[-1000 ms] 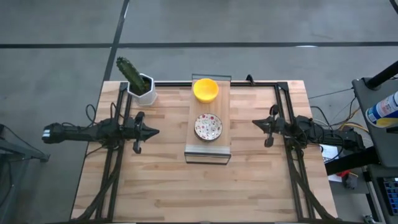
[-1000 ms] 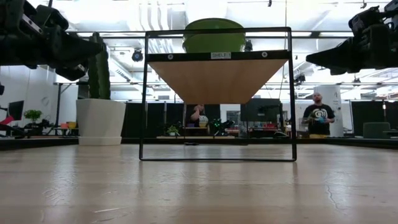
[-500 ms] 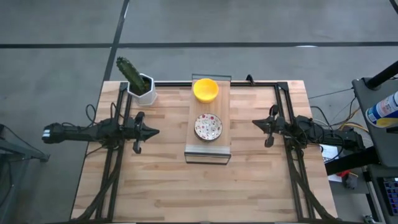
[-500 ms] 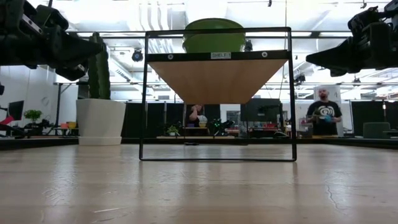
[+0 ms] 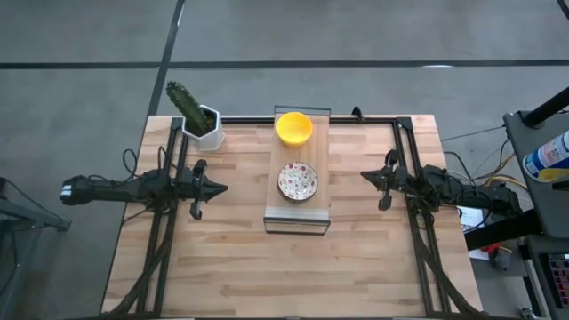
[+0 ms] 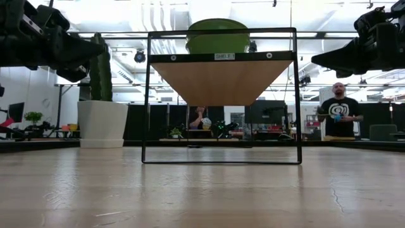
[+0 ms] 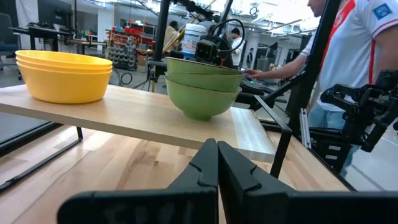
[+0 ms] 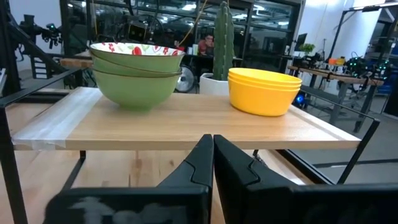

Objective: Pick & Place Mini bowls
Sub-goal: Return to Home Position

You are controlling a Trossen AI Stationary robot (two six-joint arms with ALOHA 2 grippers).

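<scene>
1. Still, my left gripper sits exactly as it did a second ago: fingers pressed together, holding nothing, raised above the table.
2. Likewise the right gripper has not shifted. Its fingers are closed on nothing, and its tip points at the left one.
3. Between the two tips stands the shelf. On it, apart from both grippers, rests the stack of white speckled bowls, unmoved.
4. Past that stack, farther from both tips toward the table's back edge, the yellow bowls sit stacked on the same shelf, near the speckled ones but not touching.
5. Beyond the left gripper, at the back corner, the cactus pot is unchanged.
6. Only one thing differs: in the low view, the person in the room behind has stepped sideways.
7. From above I cannot count the bowls in either stack. The low view shows only one stack's green underside, which hides the yellow one. Both arms are cut off at that picture's edges.
</scene>
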